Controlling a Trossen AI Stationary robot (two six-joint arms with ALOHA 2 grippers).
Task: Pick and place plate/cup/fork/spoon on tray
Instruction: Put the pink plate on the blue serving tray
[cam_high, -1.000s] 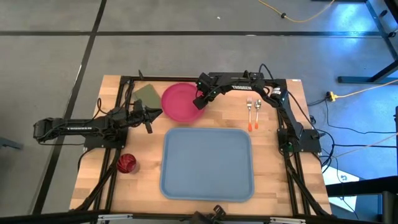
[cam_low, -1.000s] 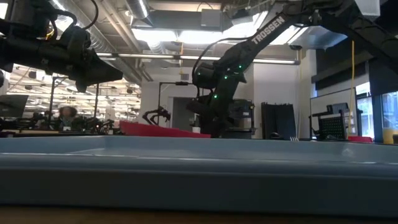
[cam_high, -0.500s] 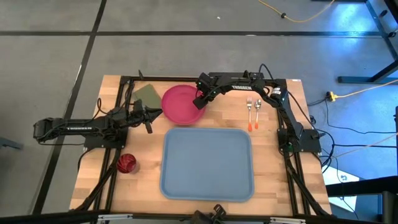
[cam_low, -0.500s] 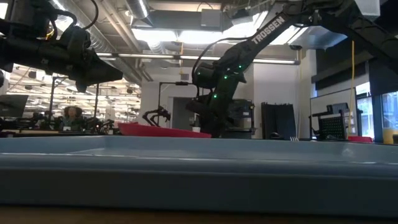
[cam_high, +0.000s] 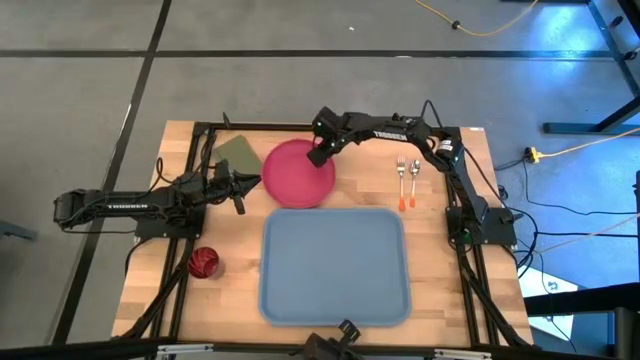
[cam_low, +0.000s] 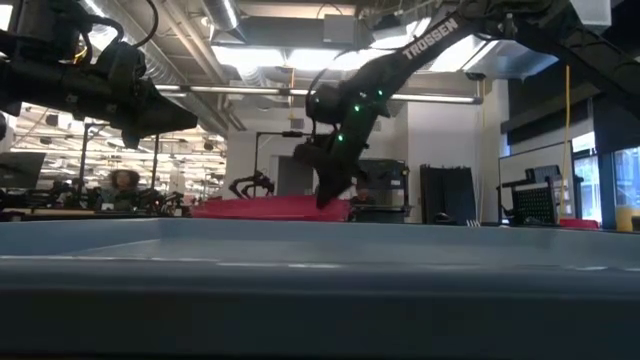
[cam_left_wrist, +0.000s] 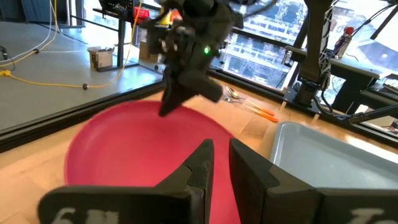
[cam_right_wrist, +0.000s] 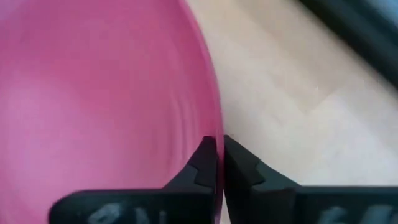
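Observation:
The pink-red plate (cam_high: 296, 175) is at the table's far middle, just beyond the light blue tray (cam_high: 335, 262). My right gripper (cam_high: 318, 156) is shut on the plate's far right rim. Farther right, the fork (cam_high: 401, 182) and the spoon (cam_high: 413, 180) lie side by side on the wood, orange handles toward the tray. The dark red cup (cam_high: 204, 263) stands near the left front. My left gripper (cam_high: 240, 192) hovers open just left of the plate, touching nothing. My right gripper pinches the plate's rim (cam_right_wrist: 218, 127) on its far right side between its two fingers, one over the plate's inner face and one outside the edge. The fingers slant down from the far right. The tray's wall hides the plate's underside, so whether it hangs clear cannot be told.
A green square pad (cam_high: 233, 152) lies at the far left, beside the plate. The black frame rails (cam_high: 250, 126) run along the table's far edge and both sides. A person (cam_low: 122, 182) shows in the room behind.
My right gripper has shut on the plate's rim and gone up. The plate, which lay slanted on the table, has risen at the held side and shifted a little toward the tray.

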